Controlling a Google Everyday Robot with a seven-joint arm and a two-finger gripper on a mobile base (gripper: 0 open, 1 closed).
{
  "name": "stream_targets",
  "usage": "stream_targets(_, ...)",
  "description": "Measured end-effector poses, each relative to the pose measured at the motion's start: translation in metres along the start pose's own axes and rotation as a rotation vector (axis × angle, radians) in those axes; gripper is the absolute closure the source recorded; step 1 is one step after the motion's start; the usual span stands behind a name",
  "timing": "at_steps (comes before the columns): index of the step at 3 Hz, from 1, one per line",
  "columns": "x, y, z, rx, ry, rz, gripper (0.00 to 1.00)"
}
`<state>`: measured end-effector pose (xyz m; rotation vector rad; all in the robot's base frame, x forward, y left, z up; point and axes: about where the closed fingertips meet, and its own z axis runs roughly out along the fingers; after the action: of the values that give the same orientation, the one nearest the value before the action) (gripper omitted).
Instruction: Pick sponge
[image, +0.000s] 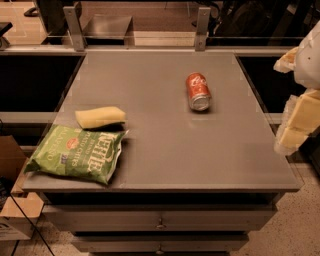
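In a dim room with a speckled pale floor (300, 235), a flat grey rectangular worktop (165, 150) sits above two stacked grey drawers (160, 220), each with a small metal pull at its middle. Along the far edge runs a glass rail held by two upright metal posts (74, 27), with dark shapes behind it that are too dim to name. Three things lie on the worktop, one of each. A pale yellow soft foam sponge (100, 117) lies flat on the left side. A green crinkly chip bag (75, 152) lies flat at the near-left corner, its upper edge just beside the sponge's near side. A red metal soda can (198, 91) rests on its side right of centre, well apart from both. The robot's pale yellow segmented gripper (298, 120) hangs past the worktop's right edge, far from the sponge and touching nothing on the worktop; it is spread open. A brown cardboard box (12, 210) sits on the floor at the left.
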<state>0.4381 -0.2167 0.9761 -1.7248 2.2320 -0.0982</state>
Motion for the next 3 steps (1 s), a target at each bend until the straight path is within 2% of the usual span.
stream_targets(2,0.001,-0.003,0.002,-0.002,-0.013,0.012,0.00)
stream_targets(3,-0.016,0.001,0.009,-0.023,-0.088,-0.019,0.00)
